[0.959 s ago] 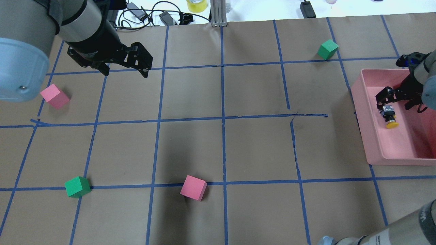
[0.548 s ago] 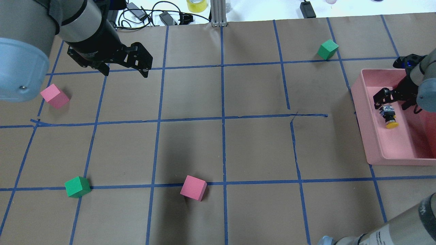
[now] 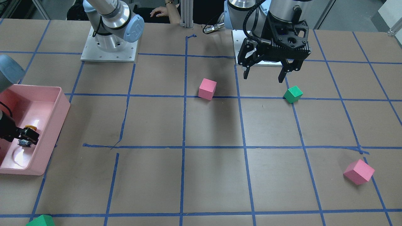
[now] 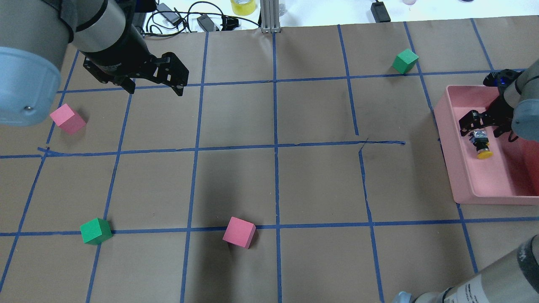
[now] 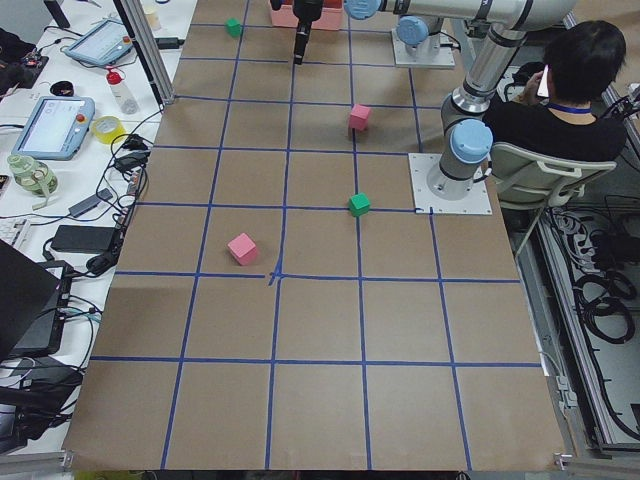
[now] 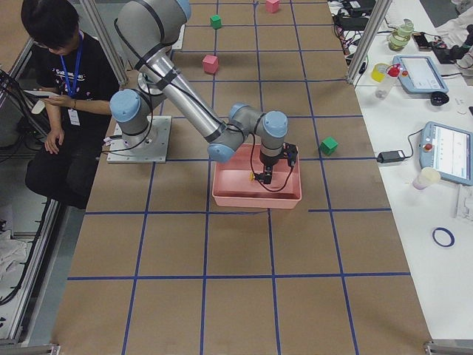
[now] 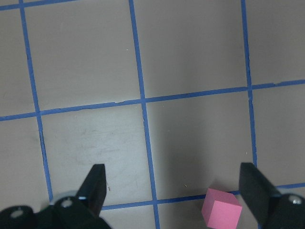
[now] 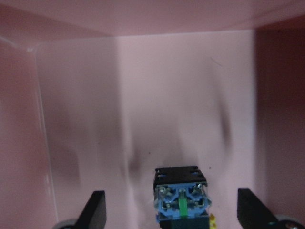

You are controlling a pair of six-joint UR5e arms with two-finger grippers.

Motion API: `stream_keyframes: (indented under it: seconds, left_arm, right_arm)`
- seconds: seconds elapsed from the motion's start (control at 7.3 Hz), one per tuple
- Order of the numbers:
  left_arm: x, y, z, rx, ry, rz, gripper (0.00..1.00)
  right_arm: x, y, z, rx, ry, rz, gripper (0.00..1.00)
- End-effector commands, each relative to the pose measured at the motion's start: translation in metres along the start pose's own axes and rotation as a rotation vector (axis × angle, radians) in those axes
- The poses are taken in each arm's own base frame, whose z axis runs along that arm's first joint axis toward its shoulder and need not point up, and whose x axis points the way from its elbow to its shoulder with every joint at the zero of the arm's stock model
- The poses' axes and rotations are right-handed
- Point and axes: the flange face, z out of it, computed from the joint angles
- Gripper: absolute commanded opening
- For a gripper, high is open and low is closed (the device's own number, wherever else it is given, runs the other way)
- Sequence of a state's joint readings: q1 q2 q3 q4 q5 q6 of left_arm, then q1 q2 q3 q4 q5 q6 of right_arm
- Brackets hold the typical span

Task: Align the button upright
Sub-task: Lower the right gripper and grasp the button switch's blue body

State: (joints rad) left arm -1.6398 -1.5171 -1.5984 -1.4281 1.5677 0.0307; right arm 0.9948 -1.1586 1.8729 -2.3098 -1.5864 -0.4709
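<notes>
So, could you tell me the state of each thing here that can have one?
Yellow-capped push-button with black body: lying on its side, not upright, not gripped.
Right gripper: open, fingers on either side of the button's base.
Left gripper: open, empty.
Pink plastic bin: holds the button.

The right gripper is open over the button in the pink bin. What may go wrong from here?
1. The button lies on its side in the pink bin. If the right gripper closes on its boxy body, it may roll or slip out.
2. One finger hangs near the bin's wall and may strike it while going down.
</notes>
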Motion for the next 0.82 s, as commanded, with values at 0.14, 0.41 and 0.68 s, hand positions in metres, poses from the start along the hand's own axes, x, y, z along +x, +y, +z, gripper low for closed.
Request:
stream_keyframes:
  seconds: [0.14,0.41,0.68]
  left_arm:
    - [0.0000,0.0000,0.0000,0.000,0.000,0.000,1.00]
    - [0.0000,0.0000,0.0000,0.000,0.000,0.000,1.00]
    - [0.0000,0.0000,0.0000,0.000,0.000,0.000,1.00]
  right_arm:
    - [-0.0029,0.0049,0.0070,-0.016,-0.007,-0.003,0.81]
    - [-0.0022,0.0077,0.0086,-0.033,-0.004,-0.014,0.30]
    - [-0.0004,0.0049,0.0042,-0.025,0.004,-0.038,0.07]
